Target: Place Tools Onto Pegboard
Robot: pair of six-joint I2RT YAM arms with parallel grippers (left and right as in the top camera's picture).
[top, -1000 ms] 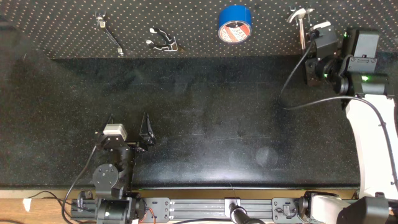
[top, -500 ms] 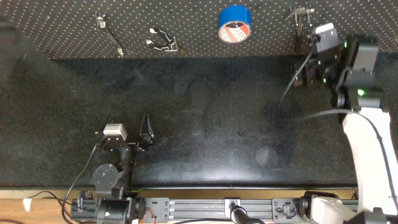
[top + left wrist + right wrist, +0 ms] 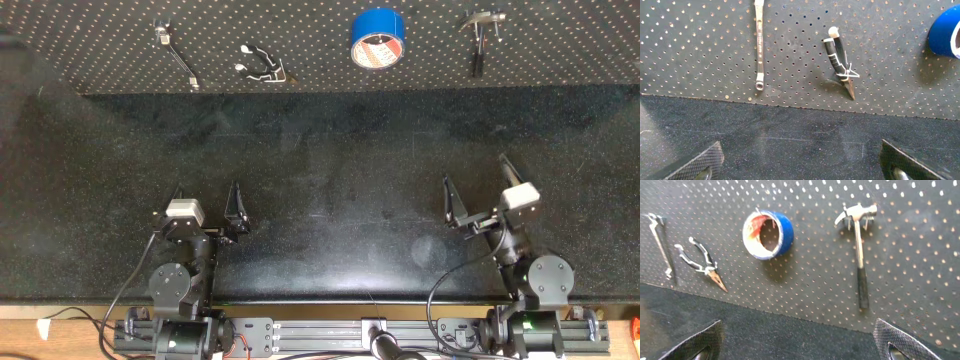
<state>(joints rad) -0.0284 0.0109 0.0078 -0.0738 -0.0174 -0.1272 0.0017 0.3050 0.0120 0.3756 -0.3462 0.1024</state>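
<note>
- Left jaws: spread, holding nothing, low over the desk [image 3: 330, 180] near its front edge.
- Pegboard [image 3: 300, 25] carries the wrench [image 3: 178, 58], pliers [image 3: 262, 65], blue tape roll [image 3: 378, 39] and hammer [image 3: 480, 45].
- Left wrist view cuts the tape roll at its edge; right wrist view has all four.
- Open desk between pegboard and arms.
- Right jaws: spread, holding nothing.

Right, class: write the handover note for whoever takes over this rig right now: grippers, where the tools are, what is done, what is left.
Left gripper: fingers open, empty, low over the black mat near its base.
Right gripper: likewise open and empty, on its own side.
Perforated pegboard, left to right in the top view: silver wrench, black-handled pliers, blue tape roll, steel claw hammer.
Done: all four hang on the board.
Left: probably nothing; just check each hangs firmly.
</note>
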